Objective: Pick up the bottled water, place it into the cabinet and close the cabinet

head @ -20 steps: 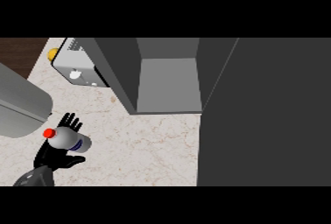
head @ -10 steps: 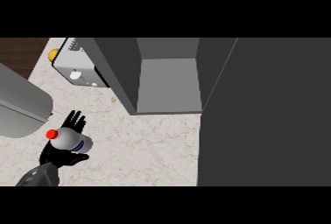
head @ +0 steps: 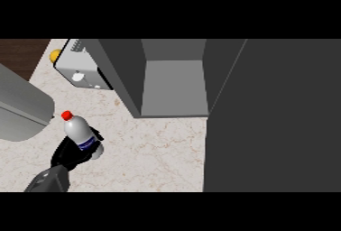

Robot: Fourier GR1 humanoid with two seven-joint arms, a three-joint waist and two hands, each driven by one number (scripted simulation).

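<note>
The bottled water [head: 80, 132], clear with a red cap and a blue label, stands out over the marble counter [head: 153, 149] at the lower left. My left hand [head: 68, 154] is under and behind it, fingers and thumb curled round its lower half. The grey cabinet [head: 172, 85] stands open up and to the right of the bottle, its inside bare. Its dark door [head: 273, 117] is swung out and fills the right side of the view. My right hand does not show.
A large grey rounded vessel [head: 20, 110] sits close to the left of the bottle. A white appliance [head: 81, 72] with a yellow object [head: 55, 55] behind it stands at the back left, beside the cabinet's left wall.
The left hand's fingers, straight behind the bottle before, have curled round it. The bottle has risen and shifted a little toward the cabinet.
</note>
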